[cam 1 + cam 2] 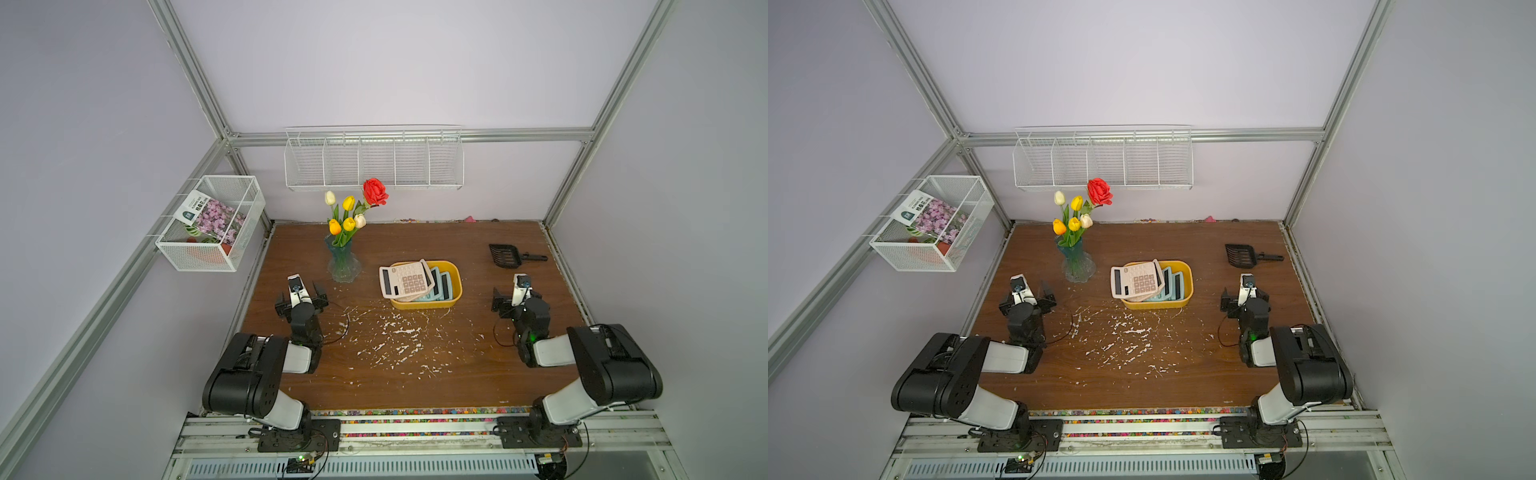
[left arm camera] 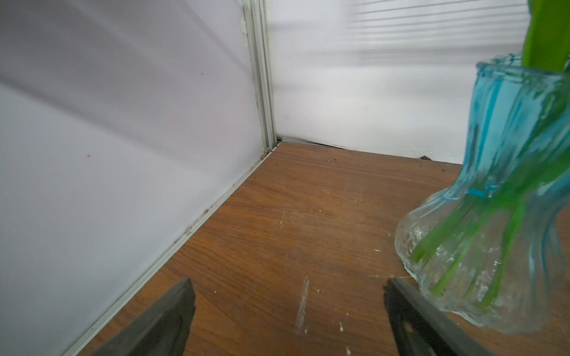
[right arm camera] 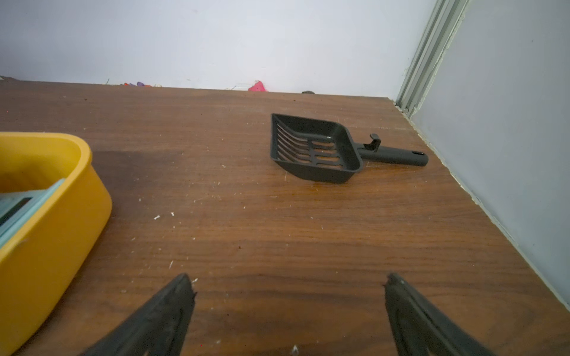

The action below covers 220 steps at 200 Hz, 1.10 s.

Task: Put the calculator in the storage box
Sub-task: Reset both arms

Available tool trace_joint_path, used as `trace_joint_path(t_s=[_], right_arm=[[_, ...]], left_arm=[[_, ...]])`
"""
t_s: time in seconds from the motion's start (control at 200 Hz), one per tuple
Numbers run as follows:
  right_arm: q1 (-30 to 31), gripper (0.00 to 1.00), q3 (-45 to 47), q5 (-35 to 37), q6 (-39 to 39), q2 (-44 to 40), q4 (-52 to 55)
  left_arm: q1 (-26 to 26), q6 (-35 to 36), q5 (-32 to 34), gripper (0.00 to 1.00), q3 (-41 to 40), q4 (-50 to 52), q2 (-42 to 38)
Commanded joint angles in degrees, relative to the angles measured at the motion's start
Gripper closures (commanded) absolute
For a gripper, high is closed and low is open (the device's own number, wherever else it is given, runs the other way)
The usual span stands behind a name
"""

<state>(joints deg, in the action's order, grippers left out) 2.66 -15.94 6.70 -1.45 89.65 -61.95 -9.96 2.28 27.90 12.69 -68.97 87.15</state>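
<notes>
While both arms crouch low over the brown table [image 1: 457, 374], neither claw holds anything. At the far left of both top views a white mesh basket [image 1: 212, 224] hangs on the frame with a flower-printed packet inside. Lower and further right, at centre-left of the frame, the left gripper [image 1: 300, 296] hovers over bare wood with its jaws spread wide and nothing between them. The left wrist view shows its two dark fingers [image 2: 166, 317] well apart, with the table's corner ahead. Just right of this gripper stands a blue-tinted glass vase [image 1: 343, 266] of tulips and one red rose, close by one finger; whether they touch cannot be told. In the middle of the frame sits the yellow storage box [image 1: 456, 286]. The calculator [image 1: 405, 280], a pale cream one with a dark display, lies face up on top of the pile in the box. It is tilted, and its left end overhangs the box's left rim. Beneath it lie another pale one and two teal calculators [image 1: 441, 286] leaning in the right half. White flecks [image 1: 409, 331] litter the wood below the box. At centre-right the right gripper [image 1: 517, 296] hovers with its jaws equally wide and empty, well apart from the box. Above it, toward the table's upper right, lies a black slotted scoop [image 1: 505, 254].
</notes>
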Motion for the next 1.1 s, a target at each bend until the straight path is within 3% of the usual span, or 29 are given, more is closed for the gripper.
trace_joint_path(t_s=[0.0, 0.09, 0.18, 0.295, 0.57, 1.095], right_arm=[[0.2, 0.01, -2.8, 5.3, -1.4, 0.0, 3.3], [0.2, 0.01, -5.0, 6.1, -1.7, -0.2, 7.6], [0.1, 0.01, -5.0, 6.0, -1.6, -0.2, 7.4], [0.2, 0.01, -4.8, 6.0, -1.6, -0.1, 7.1], [0.3, 0.01, -4.9, 6.1, -1.6, -0.2, 7.1], [0.3, 0.01, -4.9, 6.1, -1.5, -0.1, 7.3]], left_arm=[[0.4, 1.3, -5.6, 0.0, -3.6, -11.0, 1.5], [0.5, 3.7, -8.7, 0.0, -4.3, -19.5, 7.6], [1.0, 2.0, -9.6, 0.0, -2.9, -10.9, 4.0], [1.7, 1.8, -10.2, 0.0, -1.8, -9.4, 4.0], [1.7, 2.2, -9.9, 0.0, -3.0, -13.2, 5.1], [1.7, 1.3, -7.7, 0.0, -1.9, -10.7, 4.6]])
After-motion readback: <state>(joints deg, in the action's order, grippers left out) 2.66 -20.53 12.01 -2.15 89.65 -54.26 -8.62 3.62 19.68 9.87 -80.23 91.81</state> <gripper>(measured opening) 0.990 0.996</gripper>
